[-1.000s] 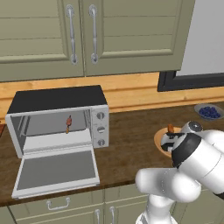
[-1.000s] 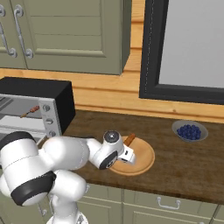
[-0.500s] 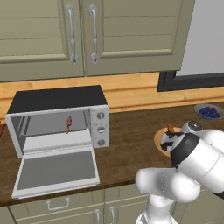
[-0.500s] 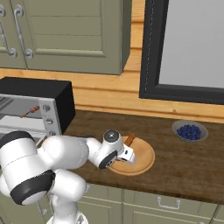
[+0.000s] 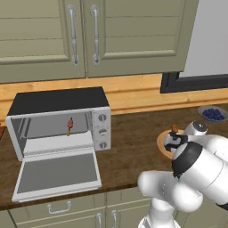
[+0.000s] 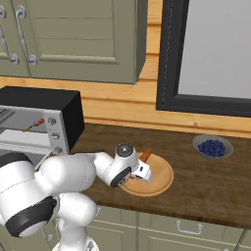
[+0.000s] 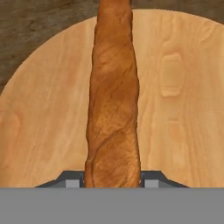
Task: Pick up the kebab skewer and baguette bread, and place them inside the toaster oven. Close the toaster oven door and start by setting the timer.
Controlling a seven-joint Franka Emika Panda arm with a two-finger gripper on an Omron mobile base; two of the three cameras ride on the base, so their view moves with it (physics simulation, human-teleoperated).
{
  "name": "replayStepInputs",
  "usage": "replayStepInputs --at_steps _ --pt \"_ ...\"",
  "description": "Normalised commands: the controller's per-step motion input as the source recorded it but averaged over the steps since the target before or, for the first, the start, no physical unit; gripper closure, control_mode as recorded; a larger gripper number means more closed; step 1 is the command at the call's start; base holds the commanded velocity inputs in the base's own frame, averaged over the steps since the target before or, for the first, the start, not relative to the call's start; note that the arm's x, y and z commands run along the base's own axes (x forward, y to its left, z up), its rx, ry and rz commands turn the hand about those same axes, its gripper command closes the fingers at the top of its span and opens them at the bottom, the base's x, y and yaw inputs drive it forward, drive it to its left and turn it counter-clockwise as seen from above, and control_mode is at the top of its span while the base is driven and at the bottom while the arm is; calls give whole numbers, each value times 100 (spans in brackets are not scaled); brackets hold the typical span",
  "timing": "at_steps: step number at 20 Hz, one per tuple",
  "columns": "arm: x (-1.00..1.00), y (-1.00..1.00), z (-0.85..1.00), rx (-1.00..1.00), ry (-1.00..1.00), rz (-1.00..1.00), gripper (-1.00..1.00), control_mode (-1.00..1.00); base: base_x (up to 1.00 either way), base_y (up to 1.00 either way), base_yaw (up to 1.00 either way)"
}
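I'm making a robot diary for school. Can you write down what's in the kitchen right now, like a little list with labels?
skewer: the kebab skewer is inside the toaster oven
oven door: the toaster oven door is folded down, open
bread: the baguette bread lies on a round wooden board, not in the oven yet
tool: the tool is low over the board, one fingertip on each side of the loaf; a firm grip cannot be told
also on the counter: a small bowl of blueberries
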Motion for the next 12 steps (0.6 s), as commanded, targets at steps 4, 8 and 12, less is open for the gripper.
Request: replayStepInputs --at_steps 4,8,12 --pt "-12 0 89 2 8 -7 100 -100 0 0 0" --pt "-2 4 94 1 12 -9 100 -100 0 0 0" --pt "-9 18 79 3 12 -10 100 -100 0 0 0"
